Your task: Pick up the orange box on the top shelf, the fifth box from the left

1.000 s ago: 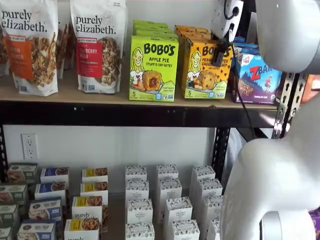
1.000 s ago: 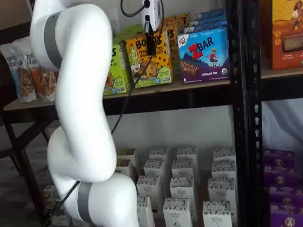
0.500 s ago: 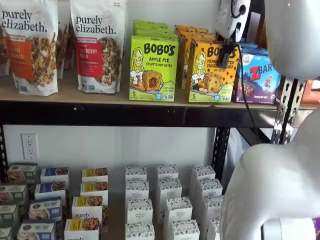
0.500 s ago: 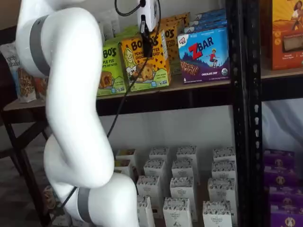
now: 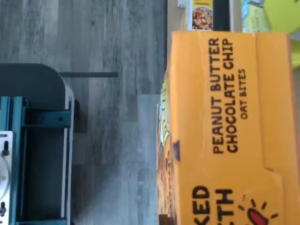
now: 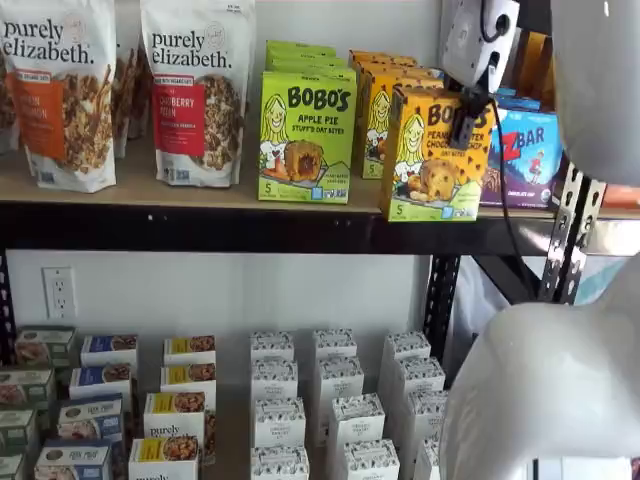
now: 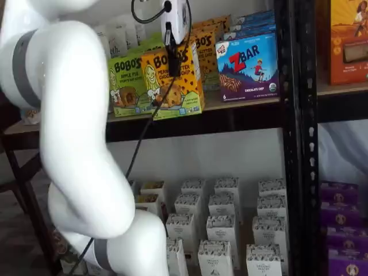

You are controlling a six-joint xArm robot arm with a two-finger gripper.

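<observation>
Hand [image 6: 468,118] grips the orange box [image 6: 432,160], between lime-green Bobo's box [image 6: 305,137] and ZBar box [image 6: 520,156].

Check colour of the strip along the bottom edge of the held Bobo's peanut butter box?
Green, clearest in a shelf view on the orange box.

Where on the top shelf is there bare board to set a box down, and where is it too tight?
Bare board shows on the top shelf between the berry granola bag and the Apple Pie box. A slot is open in front of the rear orange boxes, beside the ZBar box. Elsewhere the goods stand packed. The orange box sits at the front edge under the gripper.
</observation>
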